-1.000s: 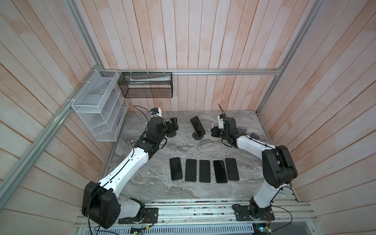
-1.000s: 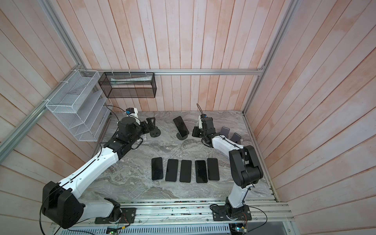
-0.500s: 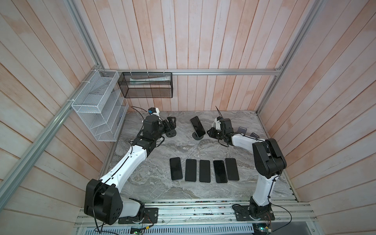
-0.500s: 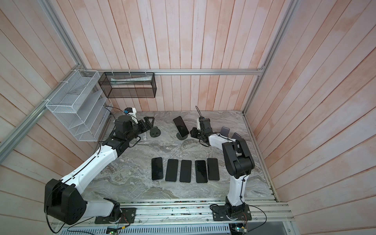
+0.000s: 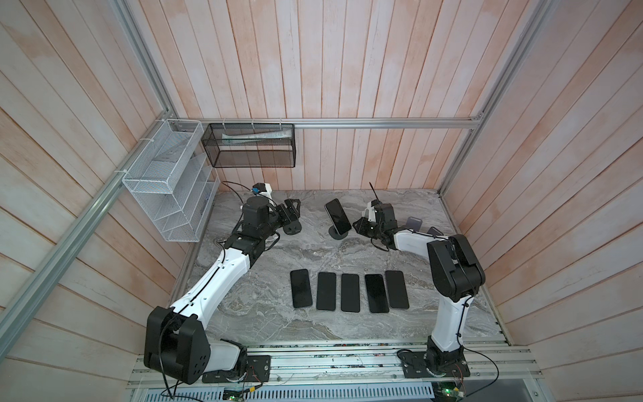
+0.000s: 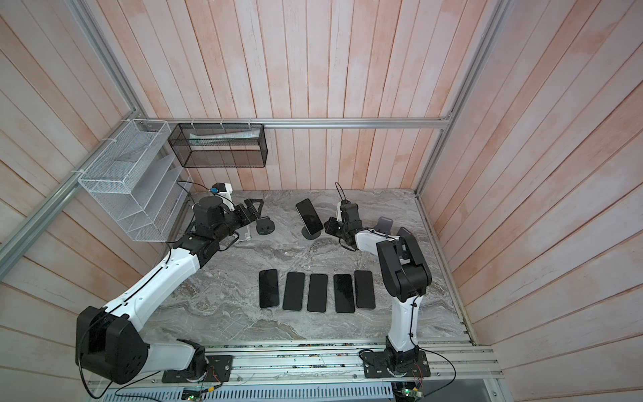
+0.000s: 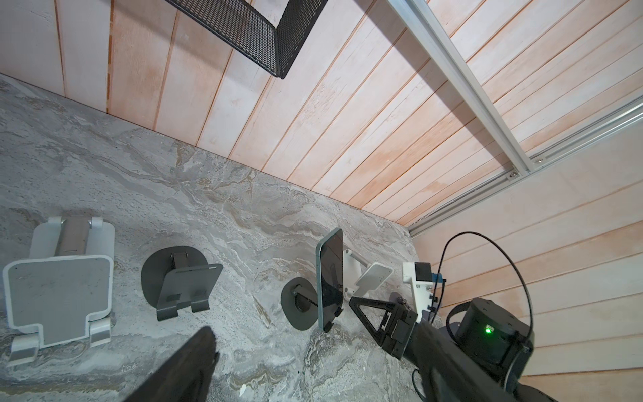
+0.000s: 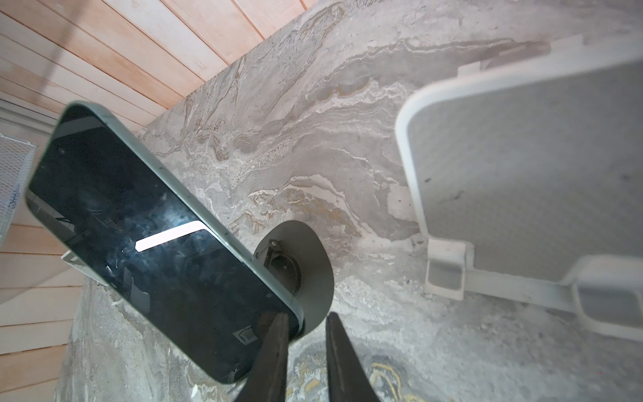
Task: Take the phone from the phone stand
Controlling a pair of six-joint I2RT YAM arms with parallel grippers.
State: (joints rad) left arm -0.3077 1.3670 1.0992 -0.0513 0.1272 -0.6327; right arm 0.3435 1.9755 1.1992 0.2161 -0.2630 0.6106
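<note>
My right fingers (image 8: 271,348) stand slightly apart, holding nothing, beside the phone (image 8: 139,226) leaning on its phone stand (image 8: 315,278). My left fingers (image 7: 188,365) are spread wide and empty at the worktop's (image 5: 271,313) far left.

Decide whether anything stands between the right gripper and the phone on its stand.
Nothing visible does. In the right wrist view the right gripper sits at the lower corner of the phone. The round base of the stand lies behind the phone, not between them.

Marble table (image 5: 264,313) carries five flat phones (image 5: 349,292), several stands (image 7: 181,278)
</note>
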